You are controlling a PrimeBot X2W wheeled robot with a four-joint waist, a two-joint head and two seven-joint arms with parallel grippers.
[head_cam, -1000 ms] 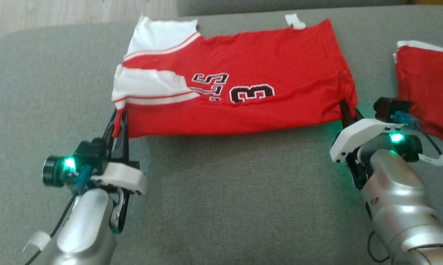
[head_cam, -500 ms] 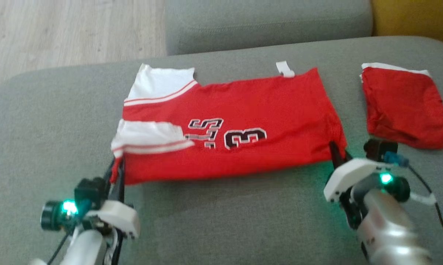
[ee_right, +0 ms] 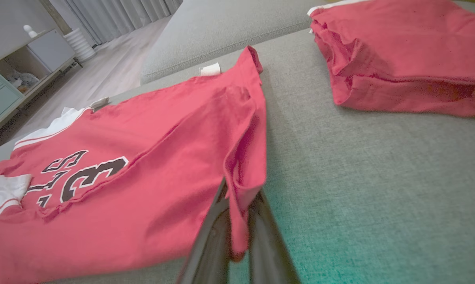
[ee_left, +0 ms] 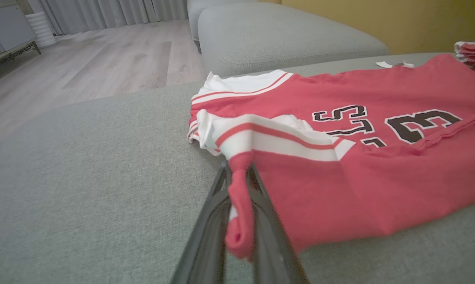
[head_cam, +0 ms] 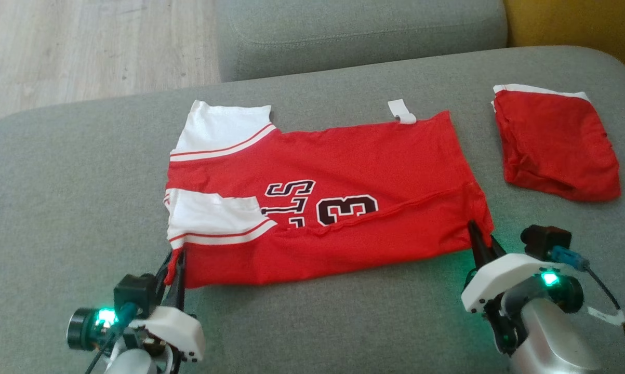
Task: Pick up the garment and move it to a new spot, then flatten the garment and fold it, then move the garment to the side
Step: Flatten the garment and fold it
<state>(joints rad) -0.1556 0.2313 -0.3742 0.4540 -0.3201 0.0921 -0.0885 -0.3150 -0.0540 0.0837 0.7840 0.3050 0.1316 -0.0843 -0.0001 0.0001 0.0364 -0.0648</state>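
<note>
I find both arms alike. The left gripper and right gripper carry long dark fingers set in a white moulded housing. Beside each I note a black camera barrel lit green, a blue connector, black cable and silver forearm.

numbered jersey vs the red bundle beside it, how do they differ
The numbered jersey lies spread wide; the red bundle is folded small. The jersey shows black lettering and white sleeves; the bundle is almost plain red. The left gripper and right gripper pinch the jersey's near corners; the bundle lies untouched. Both are red, on the grey cushion.
</note>
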